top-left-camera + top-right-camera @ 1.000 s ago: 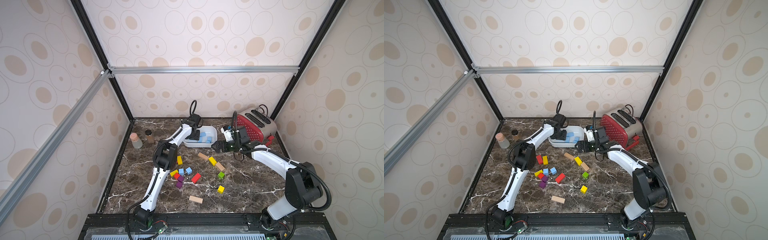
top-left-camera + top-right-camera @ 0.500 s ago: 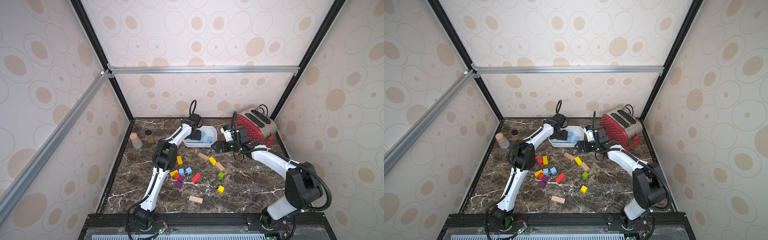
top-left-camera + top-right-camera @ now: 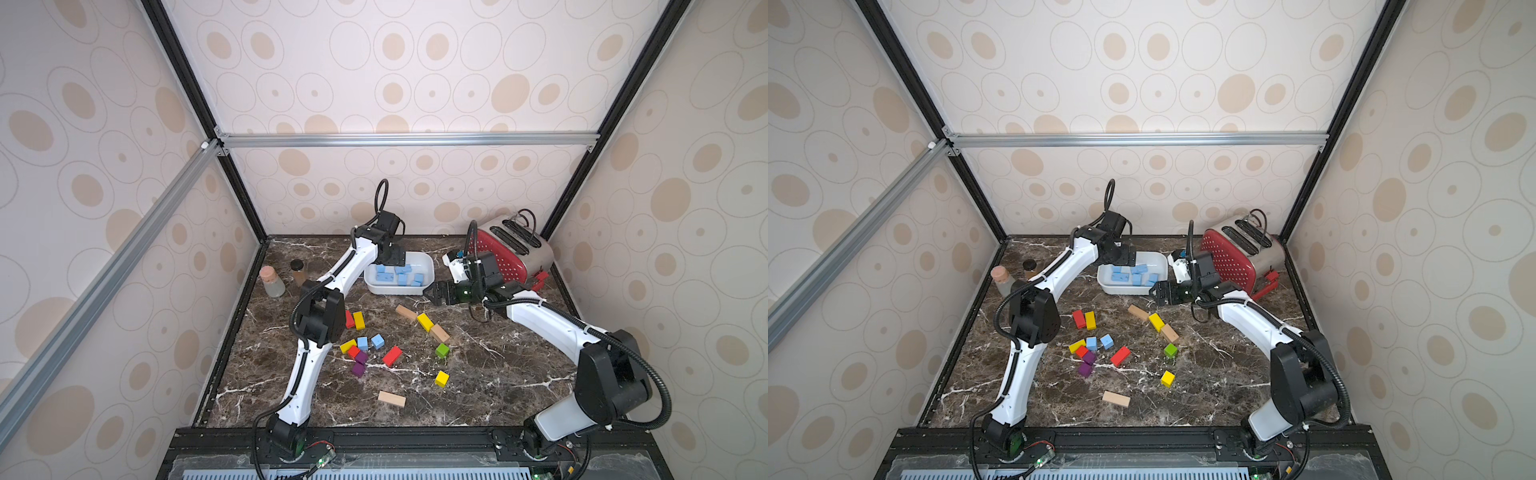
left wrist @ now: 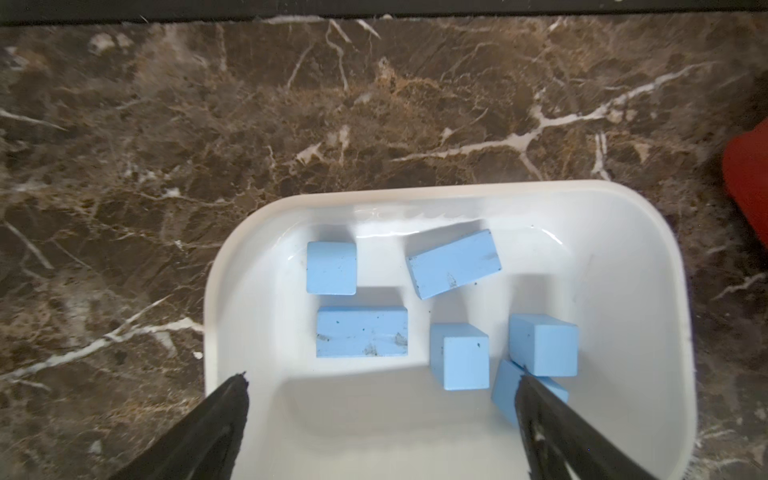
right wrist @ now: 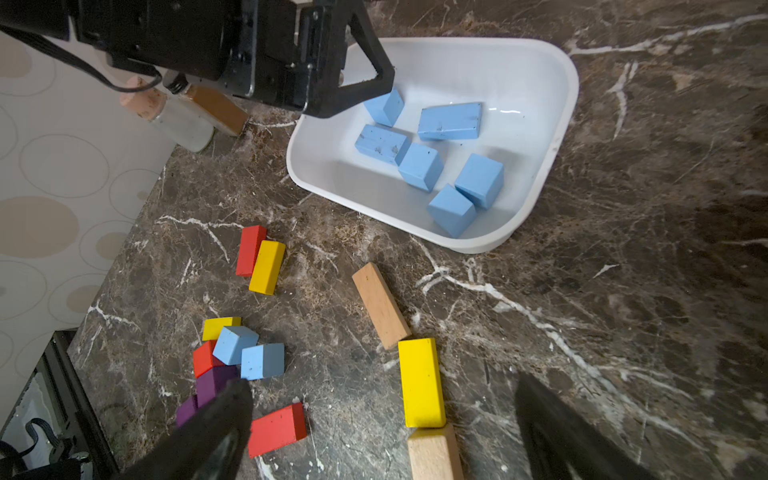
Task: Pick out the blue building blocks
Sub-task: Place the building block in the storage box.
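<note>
Left wrist view: the left gripper [image 4: 380,378] stands over the white tray [image 4: 415,193] with its jaws spread wide and nothing between them. Six blue blocks [image 4: 361,332] lie on the tray floor, ahead of the fingertips or level with them: two long bars and four cubes. The sixth block [image 4: 503,395] sits partly behind one fingertip [image 4: 536,403] (contact cannot be confirmed from this angle). The other five are clear of both fingers. Right wrist view: the right gripper [image 5: 382,380] hangs above the marble table [image 5: 623,291], jaws likewise wide and empty. Between its fingertips and just ahead of them lies a yellow bar [image 5: 420,382], with a tan wooden bar [image 5: 380,305] at its far end and another wooden bar [image 5: 434,453] at its near end. Two more blue cubes [image 5: 262,361] rest on the table just beyond one fingertip [image 5: 220,419], with a small gap between them and packed against a red cube [image 5: 202,357], a yellow block [image 5: 216,326] and a purple cube [image 5: 214,382]. The tray lies farther ahead of these jaws. In both top views these blue cubes [image 3: 377,340] [image 3: 1106,340] lie well apart from the tray.
</note>
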Motion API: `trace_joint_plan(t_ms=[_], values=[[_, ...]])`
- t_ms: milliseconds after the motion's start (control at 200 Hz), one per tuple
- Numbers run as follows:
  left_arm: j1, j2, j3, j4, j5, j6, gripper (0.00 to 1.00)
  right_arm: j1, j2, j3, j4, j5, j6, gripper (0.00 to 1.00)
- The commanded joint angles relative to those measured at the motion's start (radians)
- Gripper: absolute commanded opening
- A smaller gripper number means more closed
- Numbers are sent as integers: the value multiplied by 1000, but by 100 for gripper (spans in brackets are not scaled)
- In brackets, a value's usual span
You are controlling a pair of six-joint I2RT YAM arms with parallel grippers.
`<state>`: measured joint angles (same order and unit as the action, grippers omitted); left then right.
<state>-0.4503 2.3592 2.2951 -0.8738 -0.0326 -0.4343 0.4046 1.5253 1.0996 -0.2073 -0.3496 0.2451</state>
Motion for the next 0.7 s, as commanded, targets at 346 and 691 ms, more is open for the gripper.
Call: trace_joint_plan(t_ms=[346, 691], values=[[-17, -366, -220, -29, -43, 36, 99, 17, -132, -1, -61, -75, -42, 100], [-26, -689, -553, -11, -91, 19, 99, 133, -241, -88, 11, -19, -60, 100]])
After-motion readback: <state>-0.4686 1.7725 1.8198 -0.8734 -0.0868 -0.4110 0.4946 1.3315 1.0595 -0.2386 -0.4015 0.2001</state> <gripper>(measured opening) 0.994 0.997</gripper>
